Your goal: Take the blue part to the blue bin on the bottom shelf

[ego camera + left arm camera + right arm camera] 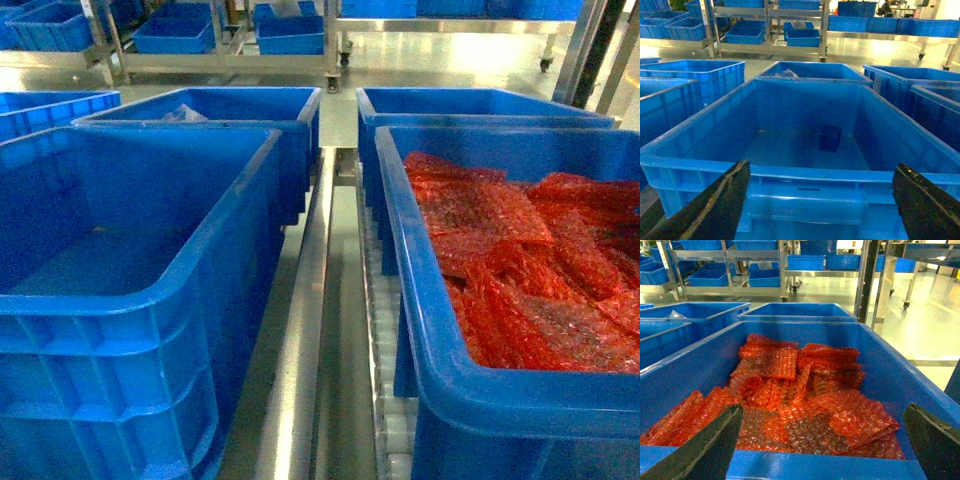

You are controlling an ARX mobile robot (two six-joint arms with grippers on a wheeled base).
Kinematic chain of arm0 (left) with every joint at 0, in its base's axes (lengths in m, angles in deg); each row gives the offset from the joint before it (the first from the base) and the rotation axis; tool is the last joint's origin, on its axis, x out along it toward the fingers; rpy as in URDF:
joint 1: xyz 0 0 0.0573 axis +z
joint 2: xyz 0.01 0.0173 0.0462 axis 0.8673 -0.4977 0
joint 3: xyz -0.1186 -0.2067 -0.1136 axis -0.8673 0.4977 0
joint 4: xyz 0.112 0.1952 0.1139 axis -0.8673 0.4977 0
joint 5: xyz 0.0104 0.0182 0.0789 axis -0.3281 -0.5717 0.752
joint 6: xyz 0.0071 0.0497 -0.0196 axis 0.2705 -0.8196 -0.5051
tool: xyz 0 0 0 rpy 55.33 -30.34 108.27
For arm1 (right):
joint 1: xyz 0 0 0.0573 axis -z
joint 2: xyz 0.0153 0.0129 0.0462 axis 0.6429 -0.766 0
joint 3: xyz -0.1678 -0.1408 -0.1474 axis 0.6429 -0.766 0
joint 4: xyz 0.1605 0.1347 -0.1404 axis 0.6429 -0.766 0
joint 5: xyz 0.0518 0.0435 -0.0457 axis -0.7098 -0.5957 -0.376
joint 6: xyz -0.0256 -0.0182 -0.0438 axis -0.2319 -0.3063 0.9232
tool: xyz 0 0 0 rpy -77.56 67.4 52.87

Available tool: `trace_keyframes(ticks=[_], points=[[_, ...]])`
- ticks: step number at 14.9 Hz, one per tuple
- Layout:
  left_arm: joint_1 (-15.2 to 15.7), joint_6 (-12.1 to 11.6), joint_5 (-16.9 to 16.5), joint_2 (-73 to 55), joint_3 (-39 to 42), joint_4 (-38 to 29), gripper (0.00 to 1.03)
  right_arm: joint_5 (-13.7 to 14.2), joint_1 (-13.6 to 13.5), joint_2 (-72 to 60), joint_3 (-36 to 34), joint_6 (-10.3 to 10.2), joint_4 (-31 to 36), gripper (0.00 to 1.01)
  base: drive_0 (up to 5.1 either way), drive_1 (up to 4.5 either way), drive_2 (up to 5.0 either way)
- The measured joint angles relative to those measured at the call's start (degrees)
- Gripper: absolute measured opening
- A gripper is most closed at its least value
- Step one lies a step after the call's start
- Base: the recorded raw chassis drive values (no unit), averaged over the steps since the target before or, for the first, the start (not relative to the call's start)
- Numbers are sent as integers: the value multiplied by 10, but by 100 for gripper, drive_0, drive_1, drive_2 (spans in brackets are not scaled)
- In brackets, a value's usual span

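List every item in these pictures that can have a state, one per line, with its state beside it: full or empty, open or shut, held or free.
Left blue bin: open-topped, nearly empty, one small dark blue block lying free on its floor.
Right blue bin: open-topped, filled with red bubble-wrap bags, none held.
Left gripper: open, holding nothing, in front of the left bin.
Right gripper: open, holding nothing, at the right bin's near rim.

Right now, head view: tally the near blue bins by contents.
Red bubble-wrap bags: 1, front right bin
Dark blue part: 1, front left bin
Clear plastic: 1, rear left bin
Inside hidden: 2, rear right bin, far left bin
Total: 5 bins
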Motion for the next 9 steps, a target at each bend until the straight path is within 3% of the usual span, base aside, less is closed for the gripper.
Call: trace_keyframes(ticks=[1, 2, 9], points=[[0, 0, 0, 0, 0, 0, 98, 0, 0, 0, 0, 0, 0, 98, 0, 0, 0], [0, -1, 0, 0, 0, 0, 99, 0, 0, 0, 0, 0, 0, 98, 0, 0, 0], [0, -1, 0, 0, 0, 0, 98, 0, 0, 0, 0, 0, 0, 98, 0, 0, 0]])
